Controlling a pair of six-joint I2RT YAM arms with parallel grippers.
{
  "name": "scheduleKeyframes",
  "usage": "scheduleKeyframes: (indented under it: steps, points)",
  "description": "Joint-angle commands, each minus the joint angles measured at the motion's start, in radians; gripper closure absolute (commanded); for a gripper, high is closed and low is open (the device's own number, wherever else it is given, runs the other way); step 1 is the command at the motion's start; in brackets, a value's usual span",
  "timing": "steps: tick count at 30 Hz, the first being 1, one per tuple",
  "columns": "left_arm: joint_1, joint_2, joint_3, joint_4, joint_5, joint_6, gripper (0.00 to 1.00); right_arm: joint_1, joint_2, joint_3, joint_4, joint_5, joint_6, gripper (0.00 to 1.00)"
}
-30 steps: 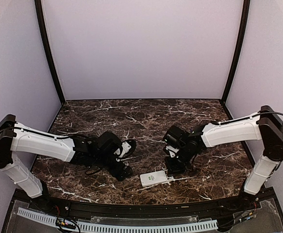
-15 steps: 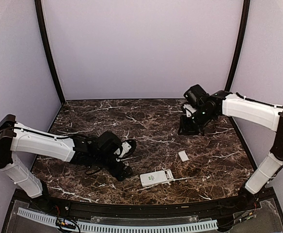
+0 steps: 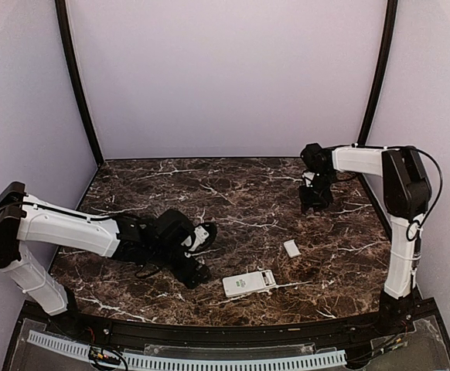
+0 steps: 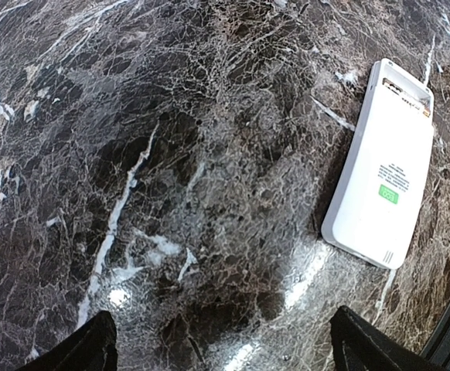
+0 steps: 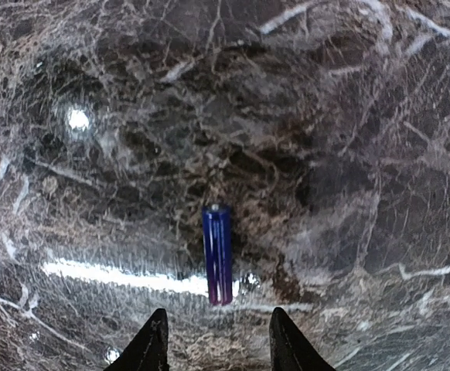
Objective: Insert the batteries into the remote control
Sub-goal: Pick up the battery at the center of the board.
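Observation:
The white remote control (image 3: 249, 283) lies near the table's front edge, back face up with a green label and an uncovered bay at one end (image 4: 401, 81). My left gripper (image 3: 203, 253) hovers open to the left of it, and the remote (image 4: 383, 166) shows at the right of the left wrist view, outside the fingers (image 4: 223, 313). My right gripper (image 3: 316, 197) points down at the back right of the table. One slim blue-purple battery (image 5: 217, 253) lies on the marble just ahead of its parted fingertips (image 5: 217, 311), with nothing between them. This battery is hidden in the top view.
A small white flat piece (image 3: 291, 248) lies on the dark marble table (image 3: 233, 193) between the remote and the right gripper. Black frame posts (image 3: 376, 81) and lilac walls close in the back and sides. The right arm stretches along the right edge.
The right arm has swung from beside the remote to the back right of the table and its jaws have opened. The small white piece now lies alone. The left arm has not moved.

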Motion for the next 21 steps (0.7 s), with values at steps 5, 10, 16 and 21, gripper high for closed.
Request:
scheduleKeyframes:
  steps: [5, 10, 16, 21]
  points:
    - [0.005, 0.062, 0.069, -0.029, 0.022, 0.042, 0.04, -0.016, 0.131, 0.162, -0.034, 0.032, -0.091, 0.61]
    - [0.009, 0.079, 0.085, -0.032, 0.027, 0.051, 0.04, -0.016, 0.153, 0.173, -0.045, 0.051, -0.098, 0.66]
    - [0.018, 0.082, 0.08, -0.032, 0.029, 0.055, 0.04, -0.015, 0.16, 0.151, -0.043, 0.051, -0.102, 0.78]
    - [0.02, 0.075, 0.083, -0.042, 0.025, 0.056, 0.04, -0.016, 0.152, 0.143, -0.037, 0.029, -0.106, 0.99]
